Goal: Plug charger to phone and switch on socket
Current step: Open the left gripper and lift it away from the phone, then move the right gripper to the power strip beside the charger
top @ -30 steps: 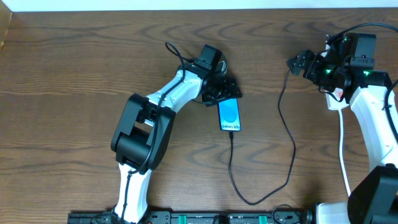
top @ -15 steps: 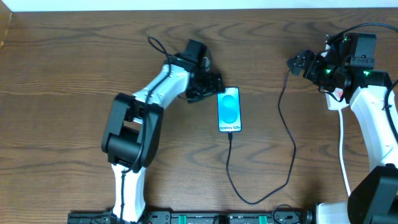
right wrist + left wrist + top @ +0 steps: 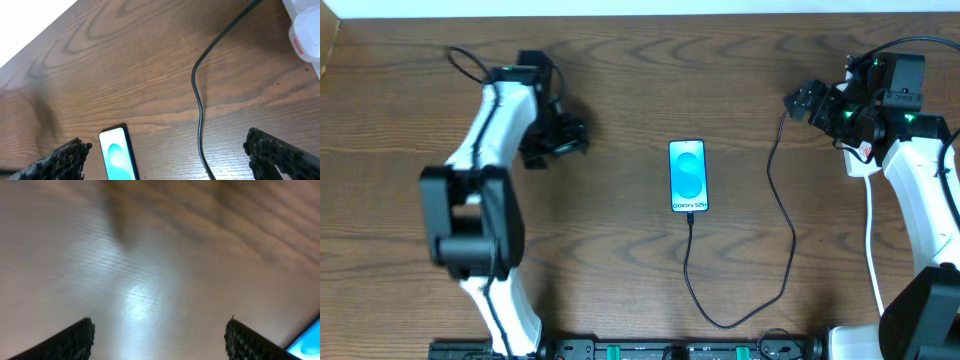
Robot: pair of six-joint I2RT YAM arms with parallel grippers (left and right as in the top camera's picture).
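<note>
The phone [image 3: 687, 176] lies flat mid-table, blue screen up, and also shows in the right wrist view [image 3: 117, 154]. The charger cable [image 3: 782, 215] runs from the phone's bottom edge, loops toward the front, then climbs to the far right; its plug tip [image 3: 690, 215] sits at the phone's port. The white socket [image 3: 863, 157] lies mostly hidden under my right arm, and its end with a red mark shows in the right wrist view [image 3: 304, 31]. My left gripper [image 3: 568, 138] is open and empty, well left of the phone. My right gripper [image 3: 802, 103] is open and empty above the cable's far end.
The white left arm [image 3: 485, 130] stretches up the left side. The right arm [image 3: 920, 200] runs down the right edge. A dark rail [image 3: 620, 350] lines the front edge. In the left wrist view [image 3: 160, 340] there is only blurred wood and a blue corner of the phone [image 3: 309, 341].
My left arm has swung far to the left, away from the phone. The phone stays where it was with the cable at its bottom edge. The right arm has not moved.
</note>
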